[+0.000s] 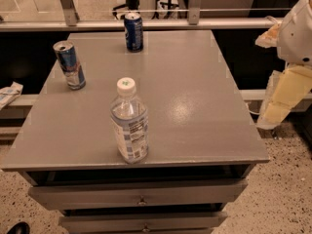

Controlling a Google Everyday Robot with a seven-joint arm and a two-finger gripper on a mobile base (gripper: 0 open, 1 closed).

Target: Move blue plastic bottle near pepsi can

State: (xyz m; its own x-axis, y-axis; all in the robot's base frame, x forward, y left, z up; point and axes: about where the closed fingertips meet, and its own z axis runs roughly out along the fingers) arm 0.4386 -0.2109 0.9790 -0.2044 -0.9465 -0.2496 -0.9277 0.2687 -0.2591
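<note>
The blue plastic bottle (pixel 129 123), clear with a white cap and a pale label, stands upright near the front edge of the grey table (pixel 195 106). The pepsi can (pixel 133 31), dark blue with a silver top, stands upright at the back of the table, far behind the bottle. My gripper (pixel 282 99) hangs beyond the table's right edge, below the white arm housing (pixel 297 30). It holds nothing and is well apart from the bottle and from the can.
A lighter blue-and-silver can with red marks (pixel 69 65) stands at the left of the table, between bottle and pepsi can but off to the side. A metal rail (pixel 156 26) runs behind the table. Drawers (pixel 141 194) sit below the front edge.
</note>
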